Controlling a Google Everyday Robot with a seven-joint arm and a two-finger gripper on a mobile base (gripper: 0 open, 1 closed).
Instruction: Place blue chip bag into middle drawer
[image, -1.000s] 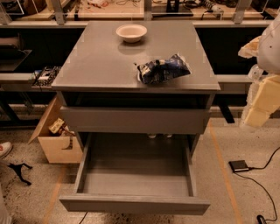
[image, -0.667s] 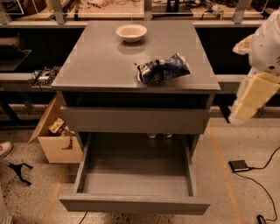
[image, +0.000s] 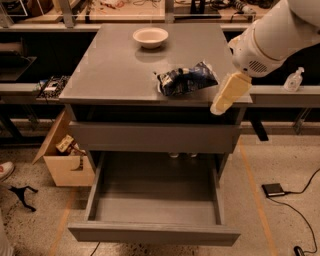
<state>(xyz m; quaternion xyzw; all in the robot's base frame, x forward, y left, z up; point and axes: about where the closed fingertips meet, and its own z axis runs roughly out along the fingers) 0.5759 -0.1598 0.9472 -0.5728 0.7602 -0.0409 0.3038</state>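
Observation:
The blue chip bag (image: 187, 78) lies crinkled on the grey cabinet top (image: 110, 65), near its front right. My gripper (image: 229, 95), cream-coloured on the end of the white arm (image: 270, 35), hangs at the cabinet top's front right corner, just right of the bag and apart from it. It holds nothing that I can see. The middle drawer (image: 150, 234) is pulled out wide below, its grey floor bare.
A white bowl (image: 150, 36) sits at the back of the cabinet top. A plain grey drawer front (image: 150, 137) above the open drawer is closed. A cardboard box (image: 62, 155) stands left of the cabinet. A foot pedal (image: 274, 189) with a cable lies on the floor at right.
My arm has swung left and forward, bringing the gripper from beside the cabinet's right side to its front right corner near the bag. Bag, bowl and drawer have not moved.

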